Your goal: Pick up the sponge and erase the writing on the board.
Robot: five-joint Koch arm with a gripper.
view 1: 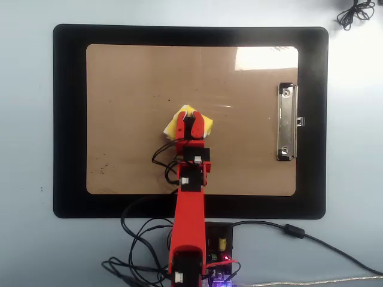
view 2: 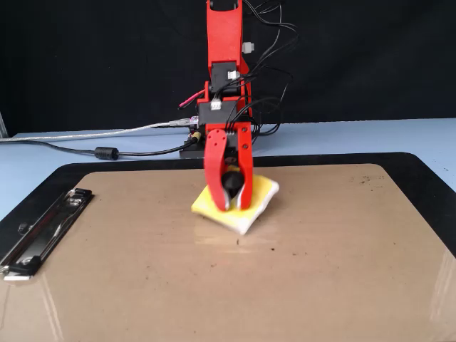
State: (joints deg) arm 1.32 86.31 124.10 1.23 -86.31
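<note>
- The red pincer [view 2: 229, 203] points down near the middle of the board, its two jaws drawn narrow around the dark knob on top of the sponge [view 2: 263, 191], so it holds the sponge there; the overhead view shows the same, with the pincer [view 1: 191, 128] over the yellow block [view 1: 206, 124].
- The sponge sits directly under the pincer and presses on or lies against the board [view 2: 142, 271]; one corner looks slightly tilted, and I cannot tell how firm the contact is.
- Progress, as I judge it: the pick-up is done and the wiping stroke is in hand. No clear line drawing shows on the board in either view; only small dark specks lie scattered around the pincer, some just in front of it in the fixed view and some to its left in the overhead view.
- What seems left is clearing those faint specks, then setting the sponge down.
- Around it: the silver clip [view 1: 287, 122] lies well to the right of the pincer in the overhead view, the black mat [view 1: 69, 119] frames the board, and the pale blue counter [view 1: 27, 149] lies beyond.
- Black cables [view 1: 139, 236] trail behind the pincer at the arm's base, off the board; nothing stands in the wiping path.
</note>
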